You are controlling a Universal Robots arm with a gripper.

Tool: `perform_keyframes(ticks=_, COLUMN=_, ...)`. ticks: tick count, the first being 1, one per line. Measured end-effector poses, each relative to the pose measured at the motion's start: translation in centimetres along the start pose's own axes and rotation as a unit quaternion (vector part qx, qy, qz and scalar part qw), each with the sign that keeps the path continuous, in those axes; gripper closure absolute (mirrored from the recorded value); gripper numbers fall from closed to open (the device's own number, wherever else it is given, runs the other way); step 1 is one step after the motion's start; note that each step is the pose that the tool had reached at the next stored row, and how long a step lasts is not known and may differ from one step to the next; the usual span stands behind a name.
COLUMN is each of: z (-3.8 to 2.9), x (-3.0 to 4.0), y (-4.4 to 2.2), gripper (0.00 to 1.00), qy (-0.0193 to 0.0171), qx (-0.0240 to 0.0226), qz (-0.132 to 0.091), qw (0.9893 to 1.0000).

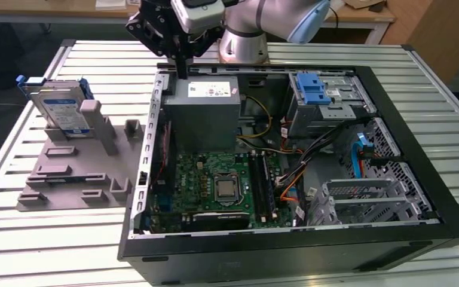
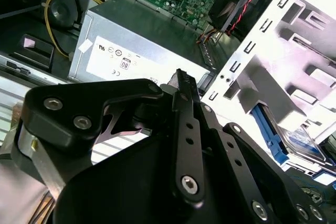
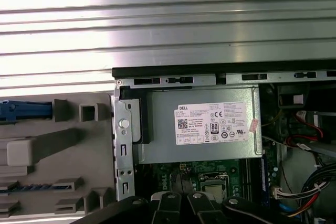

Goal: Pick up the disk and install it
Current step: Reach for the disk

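1. Black two-finger gripper (image 1: 183,73) poised above the rear wall of the open black computer case (image 1: 293,254), just over the large grey power-supply box with a white sticker (image 1: 205,110). Fingers (image 2: 181,85) drawn together, nothing between them.
2. Flat silver disk with a white-and-blue label, framed by a blue plastic carrier (image 1: 60,106), well apart from the gripper, off toward the exterior view's left. Propped on edge in a slotted grey plastic stand (image 1: 70,179), likely to offer the upper edge to a grasp from above.
3. Not yet taken hold of, by the look of it; work judged to be at its opening.
4. Case laid on its side with the panel off, probably to leave the green motherboard (image 1: 205,179) and the metal drive cage (image 1: 349,95) reachable from above. Blue ridged plastic latch (image 1: 313,89) on top of that cage.
5. Stand just beside the case on the ribbed metal table (image 1: 6,239), apparently to keep both within the arm's reach.
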State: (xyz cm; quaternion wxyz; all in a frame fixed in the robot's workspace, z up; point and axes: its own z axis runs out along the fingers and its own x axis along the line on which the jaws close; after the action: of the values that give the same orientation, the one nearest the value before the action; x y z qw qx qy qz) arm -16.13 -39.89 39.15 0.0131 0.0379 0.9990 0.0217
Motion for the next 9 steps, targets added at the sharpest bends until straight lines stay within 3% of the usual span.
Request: perform_keyframes(ticks=9, z=0.02, x=0.43, y=-0.03, gripper=0.89, qy=0.0000, qx=0.0000, qz=0.000, qw=1.0000)
